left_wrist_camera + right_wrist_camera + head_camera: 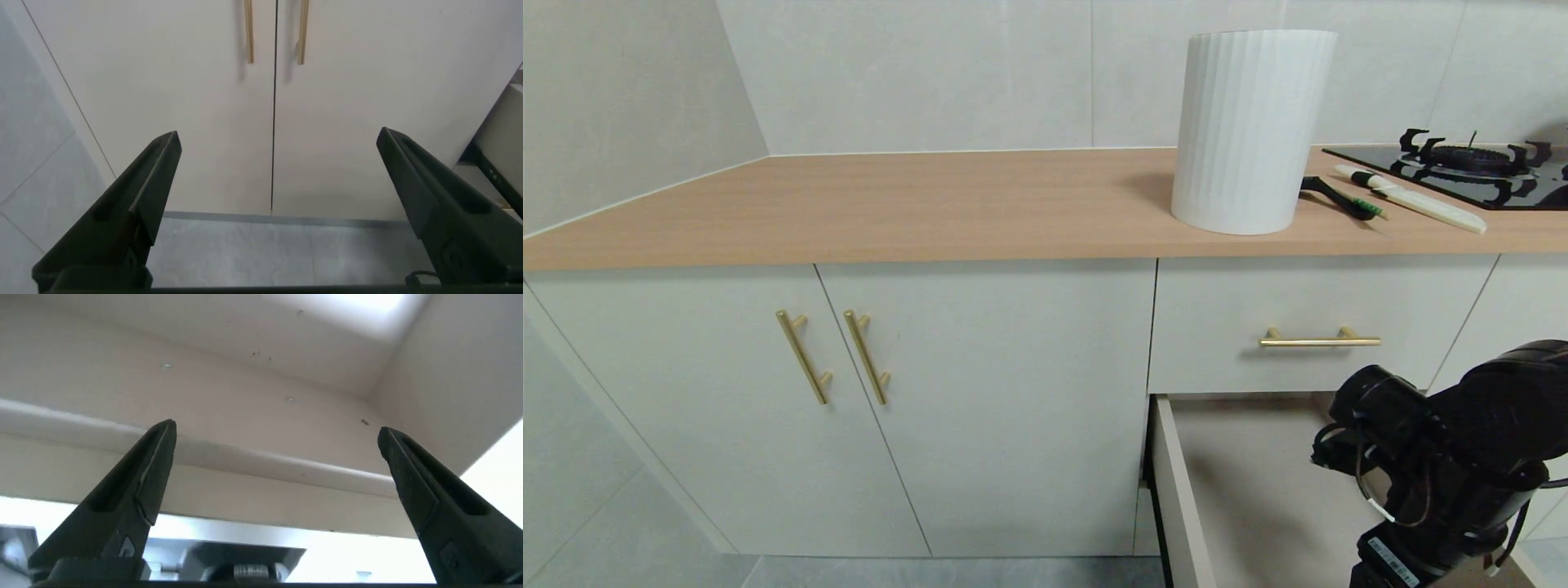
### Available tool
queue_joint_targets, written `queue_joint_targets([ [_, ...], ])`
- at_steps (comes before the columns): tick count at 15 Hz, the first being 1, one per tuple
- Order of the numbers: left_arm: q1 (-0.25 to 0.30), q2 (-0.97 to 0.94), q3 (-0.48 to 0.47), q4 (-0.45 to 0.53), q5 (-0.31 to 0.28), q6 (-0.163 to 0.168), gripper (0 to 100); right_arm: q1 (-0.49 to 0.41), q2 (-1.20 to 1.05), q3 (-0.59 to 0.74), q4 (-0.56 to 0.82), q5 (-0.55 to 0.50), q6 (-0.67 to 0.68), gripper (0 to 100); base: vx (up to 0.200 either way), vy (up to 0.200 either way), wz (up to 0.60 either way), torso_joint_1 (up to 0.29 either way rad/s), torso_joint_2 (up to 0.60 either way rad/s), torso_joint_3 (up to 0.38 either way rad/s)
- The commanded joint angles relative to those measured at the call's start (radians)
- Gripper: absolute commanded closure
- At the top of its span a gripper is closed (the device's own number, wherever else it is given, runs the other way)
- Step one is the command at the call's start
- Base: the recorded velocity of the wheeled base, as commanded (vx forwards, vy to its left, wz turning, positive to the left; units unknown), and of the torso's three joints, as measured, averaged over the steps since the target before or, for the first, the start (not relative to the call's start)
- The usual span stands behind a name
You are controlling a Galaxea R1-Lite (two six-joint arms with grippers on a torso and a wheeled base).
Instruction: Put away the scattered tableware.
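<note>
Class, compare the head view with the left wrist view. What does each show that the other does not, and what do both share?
Head view, not the left wrist view: the wooden countertop, the white ribbed container, the black brush, the white knife and the gas hob.
Left wrist view, not the head view: the left tool, with its fingers spread open.
Both: the double cabinet doors, their two gold handles and the grey floor below.
</note>
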State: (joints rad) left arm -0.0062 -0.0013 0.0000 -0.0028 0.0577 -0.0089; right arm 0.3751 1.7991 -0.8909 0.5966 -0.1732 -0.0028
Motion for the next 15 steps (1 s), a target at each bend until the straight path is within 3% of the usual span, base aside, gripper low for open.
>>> queue_joint_targets([
  [1, 0.0, 0.001, 0.0, 0.0, 0.001, 0.0, 0, 0.011, 0.002, 0.0, 0.034, 0.0, -0.022, 0, 0.0, 0.0, 0.0, 0.0, 0.0, 0.0],
  [10, 0.0, 0.001, 0.0, 0.0, 0.001, 0.0, 0, 0.054, -0.004, 0.007, 0.227, 0.001, -0.151, 0, 0.0, 0.0, 0.0, 0.0, 0.0, 0.0],
  [15, 0.0, 0.001, 0.0, 0.0, 0.001, 0.0, 0, 0.057, -0.03, -0.008, 0.212, 0.0, -0.143, 0, 0.0, 0.0, 0.0, 0.0, 0.0, 0.0],
])
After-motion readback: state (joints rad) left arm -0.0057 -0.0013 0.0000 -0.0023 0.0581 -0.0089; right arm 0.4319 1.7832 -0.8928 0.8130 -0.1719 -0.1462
